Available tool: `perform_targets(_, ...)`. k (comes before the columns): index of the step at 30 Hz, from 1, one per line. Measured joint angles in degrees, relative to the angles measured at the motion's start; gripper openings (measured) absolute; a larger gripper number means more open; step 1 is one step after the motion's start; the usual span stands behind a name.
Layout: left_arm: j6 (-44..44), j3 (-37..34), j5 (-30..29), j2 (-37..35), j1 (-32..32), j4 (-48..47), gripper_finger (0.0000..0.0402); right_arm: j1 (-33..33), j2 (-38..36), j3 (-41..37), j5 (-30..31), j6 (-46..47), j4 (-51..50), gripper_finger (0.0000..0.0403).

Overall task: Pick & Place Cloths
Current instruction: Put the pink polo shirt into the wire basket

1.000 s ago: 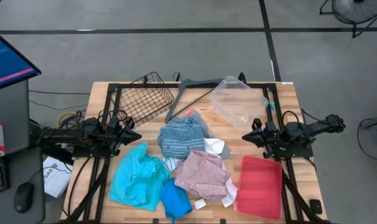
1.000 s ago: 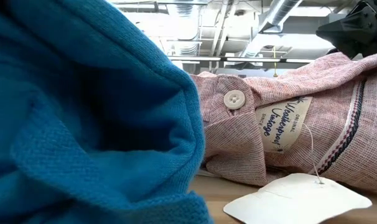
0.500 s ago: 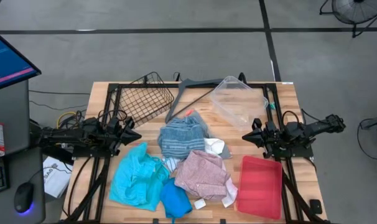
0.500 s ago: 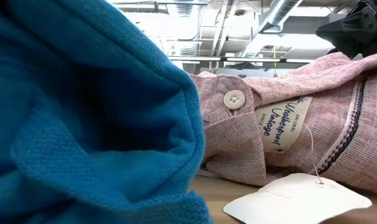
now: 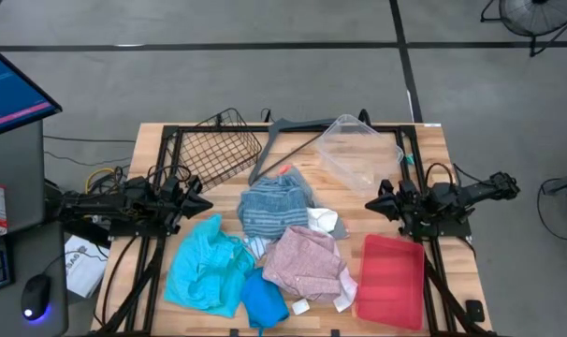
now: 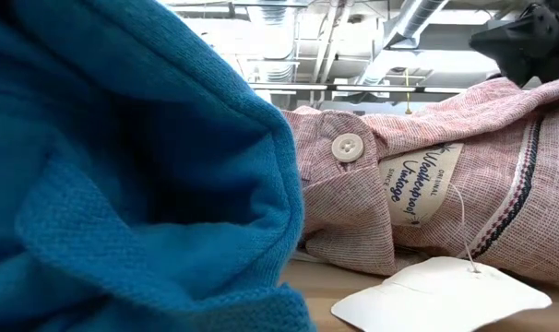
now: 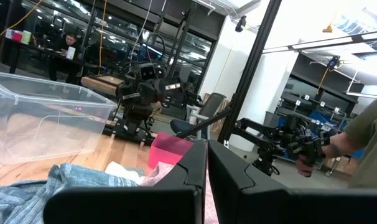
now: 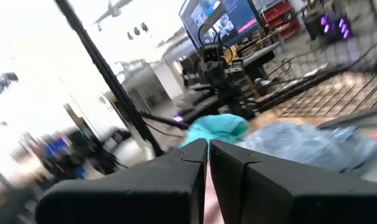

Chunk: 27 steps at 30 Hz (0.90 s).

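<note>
the cloths lie heaped in the middle of the wooden worktop (image 5: 152,140). a blue-white striped cloth (image 5: 272,208) sits at the centre; at its 7 o'clock a turquoise cloth (image 5: 204,264) spreads toward the near edge, and at its 5 o'clock a pink cloth (image 5: 304,259) rests with a paper tag beside it. a bright blue cloth (image 5: 263,301) lies between the turquoise and pink ones at the near edge, touching both. small white cloth (image 5: 325,222) pieces peek out by the pink one.

the left tool (image 5: 205,203) hangs at the worktop's 9 o'clock side, tip aimed at the pile, its fingers (image 7: 188,177) pressed together and pinching nothing. the right tool (image 5: 369,205) hangs at the 3 o'clock side, facing the left one across the pile, fingers (image 8: 190,163) likewise pressed together with nothing between them. neither touches a cloth.

a wire basket (image 5: 218,147) lies tipped at the pile's 11 o'clock, a grey hanger (image 5: 288,131) at 12 o'clock, and a clear plastic tub (image 5: 358,153) at 1 o'clock. a red tray (image 5: 389,281) lies at 4 o'clock, just beside the pink cloth.

in the low view the bright blue cloth fills the near side, the pink cloth's button and label behind it.
</note>
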Motion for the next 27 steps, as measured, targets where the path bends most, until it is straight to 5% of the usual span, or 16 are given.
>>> perform_targets(6, 0.00, -0.01, 0.00, -0.02, 0.00, 0.00, 0.0002, 0.00, 0.01, 0.00, 0.05, 17.02, 5.27, 0.0017)
perform_targets(12, -0.01, 0.00, 0.00, -0.01, 0.01, 0.02, 0.0002, -0.04, -0.01, 0.00, 3.19, 22.83, 11.92, 0.0017)
perform_targets(22, -0.04, 0.02, 0.00, 0.00, 0.00, 0.67, 0.0002, -0.04, -0.04, 0.15, 10.25, 13.50, 27.67, 0.0017)
perform_targets(27, -0.24, 0.00, -0.56, 0.00, 0.00, 6.24, 0.0002, -0.02, 0.49, 5.57, 10.75, 6.98, 26.46, 0.0032)
